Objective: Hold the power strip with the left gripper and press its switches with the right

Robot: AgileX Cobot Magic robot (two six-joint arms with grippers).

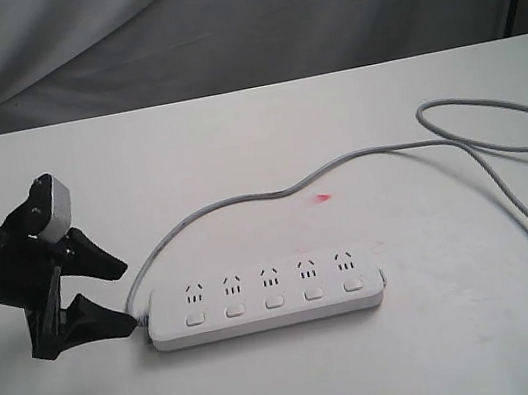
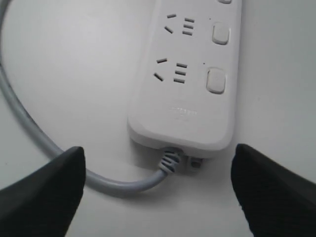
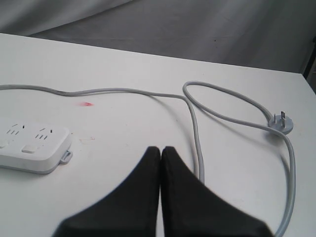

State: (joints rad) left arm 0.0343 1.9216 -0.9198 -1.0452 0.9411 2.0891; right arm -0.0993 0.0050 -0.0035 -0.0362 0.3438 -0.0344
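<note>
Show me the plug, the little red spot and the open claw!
plug (image 3: pixel 278 124), right wrist view, on its grey body beside the prongs.
red spot (image 1: pixel 323 198), exterior view, on its middle.
left gripper (image 1: pixel 127 298), exterior view, midway between its open fingertips.

The power strip (image 1: pixel 266 299) lies flat on the white worktop (image 1: pixel 234 142) at lower centre of the frame, its five switches (image 1: pixel 275 302) along the near edge. The left end effector (image 1: pixel 127 298) sits at the strip's left end, fingers spread, tips just beside it. The grey cord (image 1: pixel 378 149) arcs rightward past a small red mark (image 1: pixel 323 198).
</note>
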